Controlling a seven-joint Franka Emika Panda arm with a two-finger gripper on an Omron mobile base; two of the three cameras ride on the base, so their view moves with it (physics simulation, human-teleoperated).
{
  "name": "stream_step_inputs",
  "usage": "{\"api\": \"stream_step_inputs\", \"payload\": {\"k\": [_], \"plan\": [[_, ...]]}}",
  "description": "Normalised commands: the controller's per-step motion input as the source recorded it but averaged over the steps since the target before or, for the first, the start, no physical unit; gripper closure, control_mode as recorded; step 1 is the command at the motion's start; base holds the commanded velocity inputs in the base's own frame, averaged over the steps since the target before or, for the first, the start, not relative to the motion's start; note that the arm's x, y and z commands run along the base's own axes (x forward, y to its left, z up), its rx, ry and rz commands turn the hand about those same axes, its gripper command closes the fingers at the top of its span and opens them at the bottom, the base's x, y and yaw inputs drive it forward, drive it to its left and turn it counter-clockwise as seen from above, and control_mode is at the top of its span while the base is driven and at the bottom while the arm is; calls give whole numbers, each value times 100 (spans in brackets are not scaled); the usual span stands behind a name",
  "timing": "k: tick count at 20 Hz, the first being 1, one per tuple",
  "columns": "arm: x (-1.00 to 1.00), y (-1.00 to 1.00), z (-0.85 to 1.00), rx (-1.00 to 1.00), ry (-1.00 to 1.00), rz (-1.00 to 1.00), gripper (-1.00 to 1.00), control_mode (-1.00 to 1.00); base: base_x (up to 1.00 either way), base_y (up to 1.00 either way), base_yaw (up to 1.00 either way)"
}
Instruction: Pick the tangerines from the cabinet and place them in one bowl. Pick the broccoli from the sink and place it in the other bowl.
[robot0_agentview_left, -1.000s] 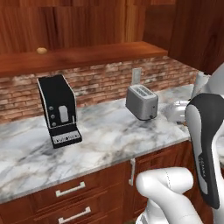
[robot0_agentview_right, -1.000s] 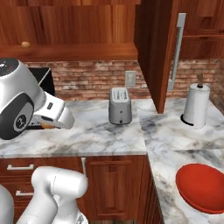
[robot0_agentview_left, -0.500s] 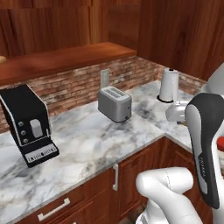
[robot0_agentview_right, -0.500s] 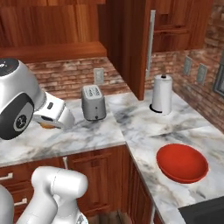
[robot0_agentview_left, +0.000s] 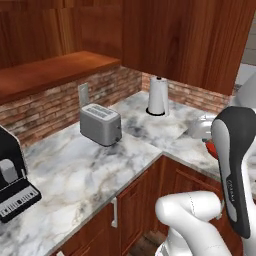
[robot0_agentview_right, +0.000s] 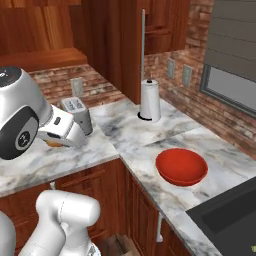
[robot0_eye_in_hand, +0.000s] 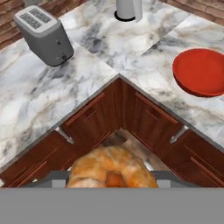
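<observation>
Gripper (robot0_eye_in_hand: 112, 177) is clamped on a tangerine (robot0_eye_in_hand: 111, 168); in the hand view the orange-tan fruit sits between the finger tips at the bottom edge and hides them. In the right base view the same fruit (robot0_agentview_right: 54, 143) shows as an orange sliver under the white hand, held in the air above the floor in front of the counter (robot0_agentview_right: 130, 135)

Below the hand, straight down: the floor. Just ahead: the inner corner of the marble counter (robot0_eye_in_hand: 87, 65) and the reddish-brown drawer units (robot0_eye_in_hand: 96, 118) under it, silver handles on both runs

Ahead of the hand and to its right in the hand view: red bowl (robot0_eye_in_hand: 201, 72), upright on the marble, nothing visible in it, well apart from the held fruit. In the right base view the bowl (robot0_agentview_right: 181, 166) lies to the right of the hand, on the counter run leading to the sink (robot0_agentview_right: 227, 217), whose black basin starts just past the bowl at the lower right of that view. In the left base view a red sliver of the bowl (robot0_agentview_left: 210, 147) shows beside the dark forearm

Ahead of the hand and to its left: grey toaster (robot0_eye_in_hand: 43, 36), upright. Farther ahead, in the counter corner: white paper towel roll (robot0_eye_in_hand: 127, 8) on its stand, also seen as (robot0_agentview_right: 150, 101) and (robot0_agentview_left: 158, 96)

Far left in the left base view: black coffee machine (robot0_agentview_left: 12, 182) on the counter, well apart from the hand. Wood cabinet (robot0_agentview_left: 190, 40) hangs above the corner
</observation>
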Motion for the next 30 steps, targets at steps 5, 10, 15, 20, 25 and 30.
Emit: {"api": "stream_step_inputs", "payload": {"k": [5, 10, 15, 20, 25, 30], "plan": [[0, 0, 0, 0, 0, 0, 100, 100, -7, 13, -40], [0, 0, 0, 0, 0, 0, 100, 100, -6, 13, -39], [0, 0, 0, 0, 0, 0, 100, 100, -2, 16, -37], [0, 0, 0, 0, 0, 0, 100, 100, -1, 1, -4], [0, 0, 0, 0, 0, 0, 100, 100, 0, 0, 0], [0, -4, 0, 0, 0, 1, 100, -100, 0, 0, 0]]}}
